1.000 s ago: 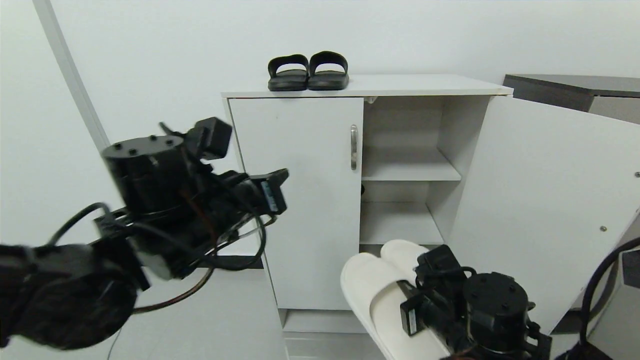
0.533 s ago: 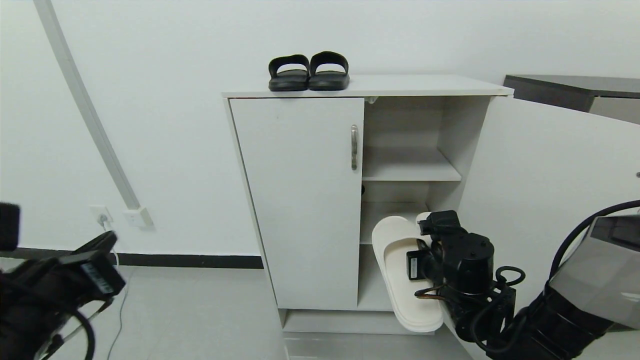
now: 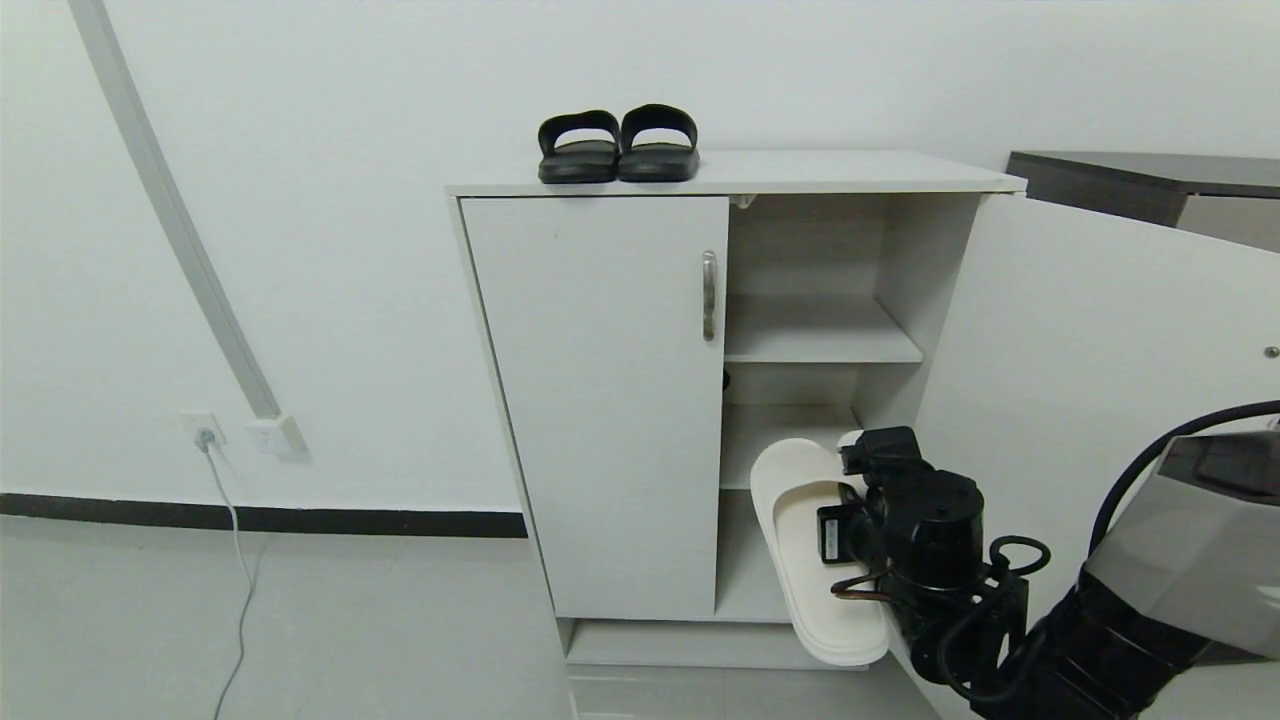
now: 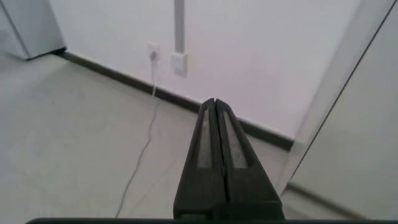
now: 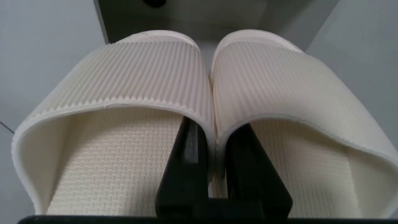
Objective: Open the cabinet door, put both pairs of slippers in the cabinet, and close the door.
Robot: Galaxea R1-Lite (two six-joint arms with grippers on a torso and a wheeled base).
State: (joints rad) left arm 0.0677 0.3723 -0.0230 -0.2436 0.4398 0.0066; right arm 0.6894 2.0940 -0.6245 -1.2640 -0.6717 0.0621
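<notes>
Standing against the wall, the cabinet (image 3: 590,400) has its right door (image 3: 1100,400) swung wide. White slippers (image 3: 805,540) hang before the lower opening, inner edges pinched together in the right jaws. They look like light, soft foam, apt to flex, so gripping near the straps suits. Black slippers (image 3: 617,145) sit on top. Left jaws are closed on nothing.
</notes>
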